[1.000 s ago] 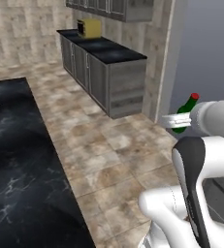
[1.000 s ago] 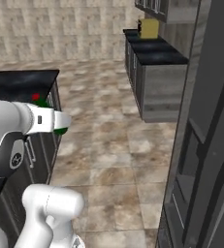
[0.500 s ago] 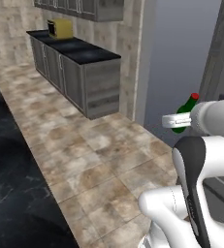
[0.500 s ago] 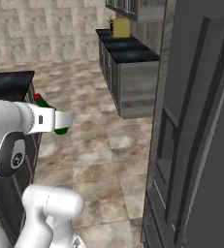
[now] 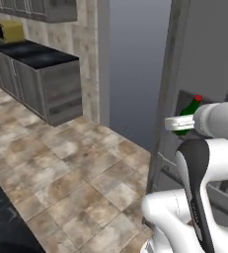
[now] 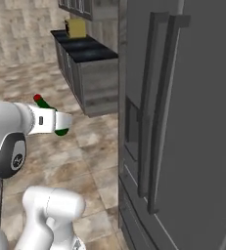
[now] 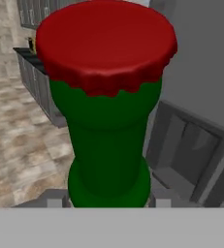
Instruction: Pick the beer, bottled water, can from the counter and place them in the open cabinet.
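My gripper (image 5: 178, 123) is shut on the beer (image 5: 189, 109), a dark green glass bottle with a red cap, and holds it in the air in front of the arm. In the right base view the beer (image 6: 42, 103) sticks up at a slant out of the gripper (image 6: 57, 122). Close up in the hand view, the beer's neck and cap (image 7: 107, 121) stand upright between the fingertips (image 7: 59, 201). A corner of the black marble counter (image 5: 4, 227) shows at the lower left. The bottled water, the can and the open cabinet are out of view.
A tall grey fridge (image 6: 183, 122) with long vertical handles stands close on the right, just beyond the held bottle. Farther back, a dark-topped run of grey base cabinets (image 5: 41, 79) carries a yellow box (image 5: 9, 32). Tiled floor (image 5: 71, 178) lies between.
The whole picture has shifted: the base has turned and the fridge has come close, while the far cabinets slid left. The beer stays in the shut gripper.
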Controlling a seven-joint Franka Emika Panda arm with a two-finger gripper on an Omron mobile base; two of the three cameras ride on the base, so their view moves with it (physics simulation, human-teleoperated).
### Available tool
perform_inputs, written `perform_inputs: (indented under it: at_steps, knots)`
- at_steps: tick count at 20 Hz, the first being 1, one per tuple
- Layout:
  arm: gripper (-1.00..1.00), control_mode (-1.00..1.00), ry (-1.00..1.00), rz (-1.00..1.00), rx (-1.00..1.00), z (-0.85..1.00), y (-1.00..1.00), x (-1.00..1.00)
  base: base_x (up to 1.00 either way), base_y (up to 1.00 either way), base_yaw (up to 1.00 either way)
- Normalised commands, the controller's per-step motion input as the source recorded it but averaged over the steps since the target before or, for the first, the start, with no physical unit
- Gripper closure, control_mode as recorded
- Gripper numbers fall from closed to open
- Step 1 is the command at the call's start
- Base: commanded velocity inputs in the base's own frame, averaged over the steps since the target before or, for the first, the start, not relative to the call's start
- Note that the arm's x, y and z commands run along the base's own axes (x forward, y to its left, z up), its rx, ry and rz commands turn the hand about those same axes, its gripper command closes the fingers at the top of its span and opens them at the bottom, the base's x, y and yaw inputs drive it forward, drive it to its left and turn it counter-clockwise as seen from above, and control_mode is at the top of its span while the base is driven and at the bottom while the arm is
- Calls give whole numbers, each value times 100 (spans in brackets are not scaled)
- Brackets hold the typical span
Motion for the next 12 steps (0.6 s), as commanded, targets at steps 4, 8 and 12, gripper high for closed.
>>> perform_inputs:
  at_steps: [4, 8, 12]
  knots:
    - [100, 100, 0, 0, 0, 0, 0, 0, -36, 0, -43]
    - [100, 100, 0, 0, 0, 0, 0, 0, -42, 0, -42]
    - [100, 100, 0, 0, 0, 0, 0, 0, -41, 0, -41]
